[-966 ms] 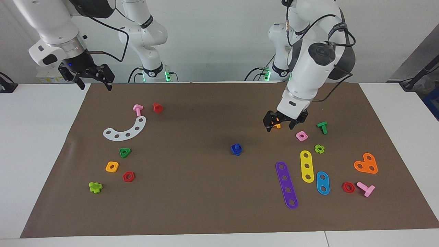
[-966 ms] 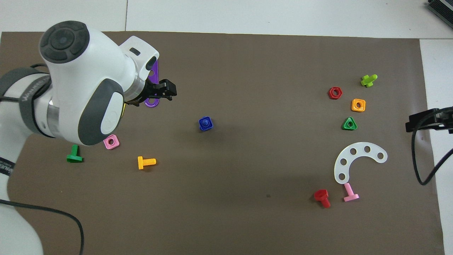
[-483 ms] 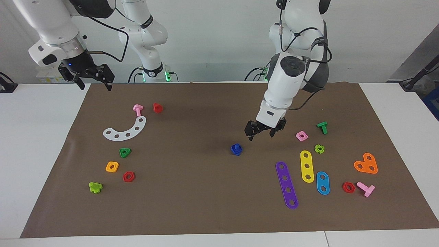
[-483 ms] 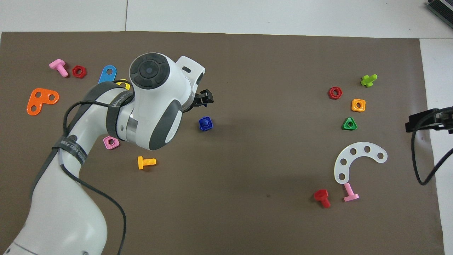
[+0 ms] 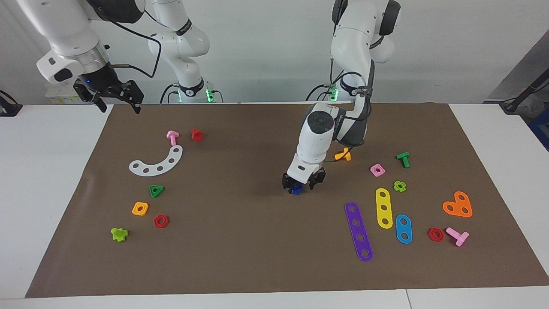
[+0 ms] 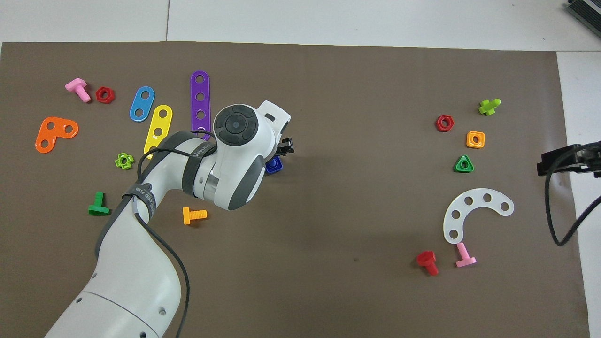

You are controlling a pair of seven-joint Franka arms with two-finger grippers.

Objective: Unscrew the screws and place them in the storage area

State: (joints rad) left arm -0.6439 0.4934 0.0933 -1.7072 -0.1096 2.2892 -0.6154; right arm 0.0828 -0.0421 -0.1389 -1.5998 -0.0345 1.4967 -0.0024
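Note:
The dark-blue bolt [image 5: 295, 189] stands on the brown mat near its middle, mostly visible beside the left wrist in the overhead view [image 6: 274, 165]. My left gripper [image 5: 301, 183] is low over it, open, with a finger on either side of it. The storage area is the mat around the white curved strip [image 5: 156, 163], green triangle nut [image 5: 156, 190], orange square nut [image 5: 140, 208] and red hexagon nut [image 5: 161, 221], toward the right arm's end. My right gripper [image 5: 116, 103] waits open in the air over the mat's edge at that end.
Purple [image 5: 358, 231], yellow [image 5: 384, 207] and blue [image 5: 403, 228] holed strips lie toward the left arm's end, with an orange bolt [image 5: 344, 155], pink nut [image 5: 377, 170], green bolt [image 5: 403, 159] and orange plate [image 5: 458, 205]. A red bolt [image 5: 197, 134] and pink bolt [image 5: 172, 137] lie by the white strip.
My left arm has swung from near the purple strip toward the mat's middle and come down around the dark-blue bolt. The right arm has not moved.

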